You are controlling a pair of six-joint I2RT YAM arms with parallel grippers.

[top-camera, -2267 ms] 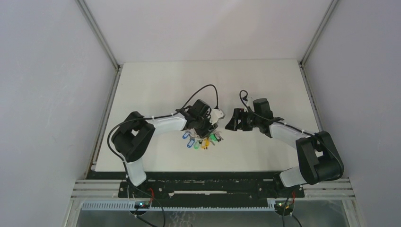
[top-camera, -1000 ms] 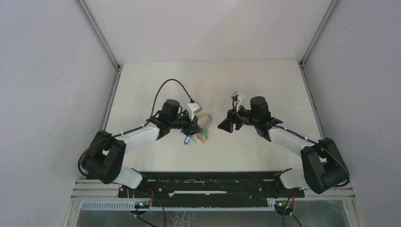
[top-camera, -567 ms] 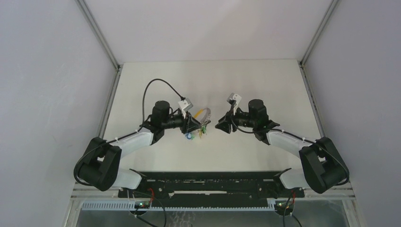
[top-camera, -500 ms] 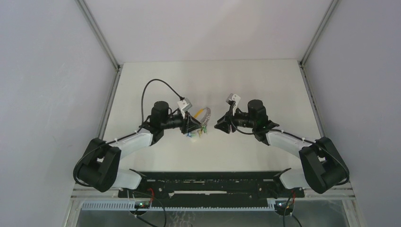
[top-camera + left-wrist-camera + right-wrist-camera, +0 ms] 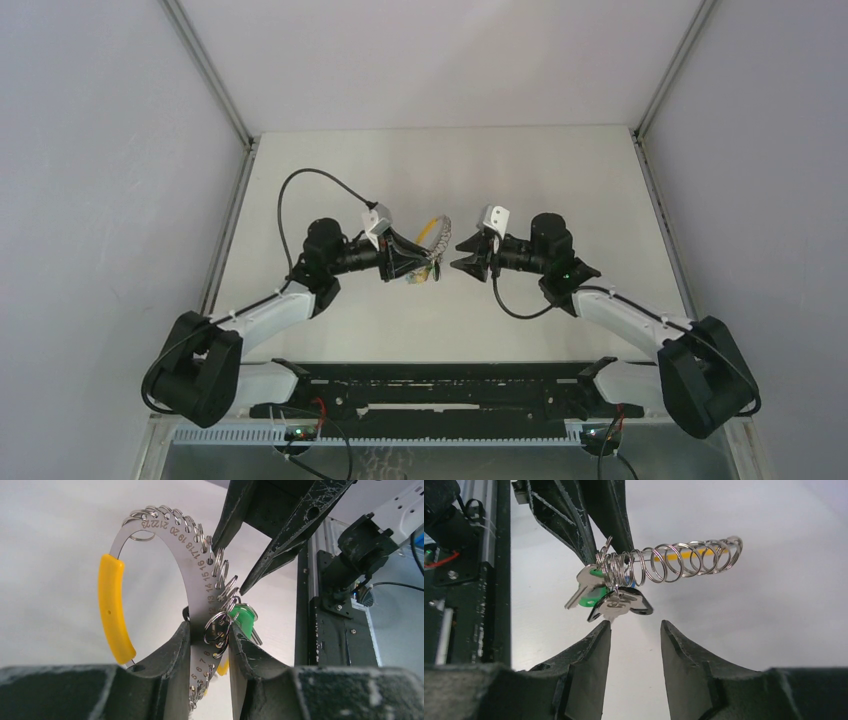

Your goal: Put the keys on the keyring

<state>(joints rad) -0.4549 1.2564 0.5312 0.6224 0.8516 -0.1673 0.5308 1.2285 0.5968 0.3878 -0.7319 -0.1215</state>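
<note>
Sitting clamped in left gripper (image 5: 209,627), keyring (image 5: 195,580) hangs just beyond right gripper (image 5: 635,625).

white table (image 5: 330,170): flat matte surface, enclosed on three sides by pale grey panels (image 5: 100,200); black mounting rail (image 5: 440,372) along near edge.
</note>
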